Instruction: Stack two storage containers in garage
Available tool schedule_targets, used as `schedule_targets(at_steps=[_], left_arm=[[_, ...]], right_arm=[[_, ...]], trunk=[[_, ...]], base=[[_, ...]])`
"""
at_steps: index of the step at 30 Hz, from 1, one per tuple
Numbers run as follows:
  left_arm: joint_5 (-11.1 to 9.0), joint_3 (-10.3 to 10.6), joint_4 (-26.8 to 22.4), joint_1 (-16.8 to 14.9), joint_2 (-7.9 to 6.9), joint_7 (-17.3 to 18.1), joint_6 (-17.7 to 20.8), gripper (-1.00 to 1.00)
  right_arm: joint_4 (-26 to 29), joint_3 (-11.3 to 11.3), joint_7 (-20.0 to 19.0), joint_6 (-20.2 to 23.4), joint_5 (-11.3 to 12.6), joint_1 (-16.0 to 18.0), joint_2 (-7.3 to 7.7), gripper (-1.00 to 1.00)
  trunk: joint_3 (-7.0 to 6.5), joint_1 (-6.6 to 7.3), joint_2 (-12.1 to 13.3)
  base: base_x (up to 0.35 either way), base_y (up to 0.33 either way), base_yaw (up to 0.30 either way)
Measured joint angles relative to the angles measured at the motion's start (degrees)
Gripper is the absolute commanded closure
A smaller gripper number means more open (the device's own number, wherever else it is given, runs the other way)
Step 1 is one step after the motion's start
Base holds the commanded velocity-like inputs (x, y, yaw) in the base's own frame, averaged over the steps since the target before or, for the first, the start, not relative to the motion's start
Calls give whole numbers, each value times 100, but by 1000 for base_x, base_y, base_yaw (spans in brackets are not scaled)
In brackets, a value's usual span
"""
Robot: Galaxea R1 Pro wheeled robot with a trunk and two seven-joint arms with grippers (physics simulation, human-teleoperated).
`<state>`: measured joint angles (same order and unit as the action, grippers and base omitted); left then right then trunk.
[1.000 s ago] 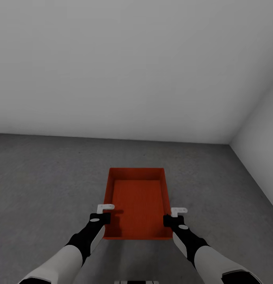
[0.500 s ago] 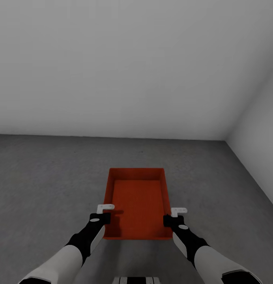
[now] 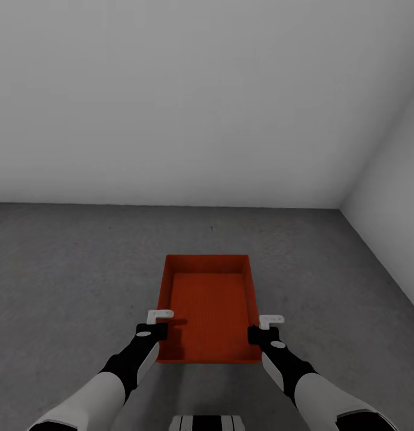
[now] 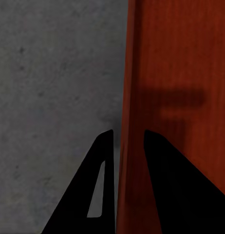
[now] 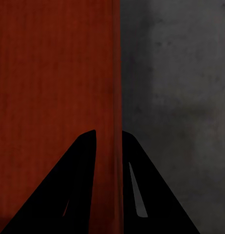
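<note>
One red-orange storage container (image 3: 209,308) hangs between my two arms, lidless and with nothing inside, over the dark grey concrete floor (image 3: 75,269) of the garage. My left gripper (image 3: 160,326) is shut on its left wall, one finger inside and one outside, as the left wrist view shows: left gripper (image 4: 128,134), container wall (image 4: 129,73). My right gripper (image 3: 256,328) is shut on the right wall the same way: right gripper (image 5: 108,132), container wall (image 5: 116,73). The second container is out of view.
A plain white-grey wall (image 3: 171,102) stands ahead, meeting a side wall (image 3: 389,197) in a corner at the right. Bare concrete spreads to the left and ahead of the bin. Part of my base (image 3: 207,422) shows at the bottom edge.
The whole picture has shifted slightly: the corner slid left and more of my base shows at the bottom. The container and both grippers hold the same pose.
</note>
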<state>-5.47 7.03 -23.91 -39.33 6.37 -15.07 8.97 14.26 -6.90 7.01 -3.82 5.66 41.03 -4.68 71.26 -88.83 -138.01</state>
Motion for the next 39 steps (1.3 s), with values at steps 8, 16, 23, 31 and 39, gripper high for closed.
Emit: schedule_targets(at_steps=[8, 16, 23, 31, 39], left_arm=[[-1, 3, -1, 0, 1, -4, 11, 100], [1, -1, -1, 0, 0, 0, 4, 100], [-4, 5, 2, 0, 1, -5, 5, 100], [-6, 8, 0, 0, 0, -5, -3, 100], [-11, 10, 1, 0, -5, 2, -22, 100]], right_arm=[[0, -1, 0, 8, 2, 0, 1, 100], [0, 0, 0, 2, 0, 0, 0, 100], [-3, -5, 1, 1, 7, -1, 2, 100], [0, 0, 1, -3, -2, 0, 2, 100], [0, 2, 7, -16, -6, 0, -3, 100]], trunk=[[0, 0, 0], [0, 0, 0], [36, -44, -79], [72, -88, -160], [72, -88, -161]], base=[[0, 0, 0], [0, 0, 0], [0, 0, 0], [0, 0, 0], [0, 0, 0]])
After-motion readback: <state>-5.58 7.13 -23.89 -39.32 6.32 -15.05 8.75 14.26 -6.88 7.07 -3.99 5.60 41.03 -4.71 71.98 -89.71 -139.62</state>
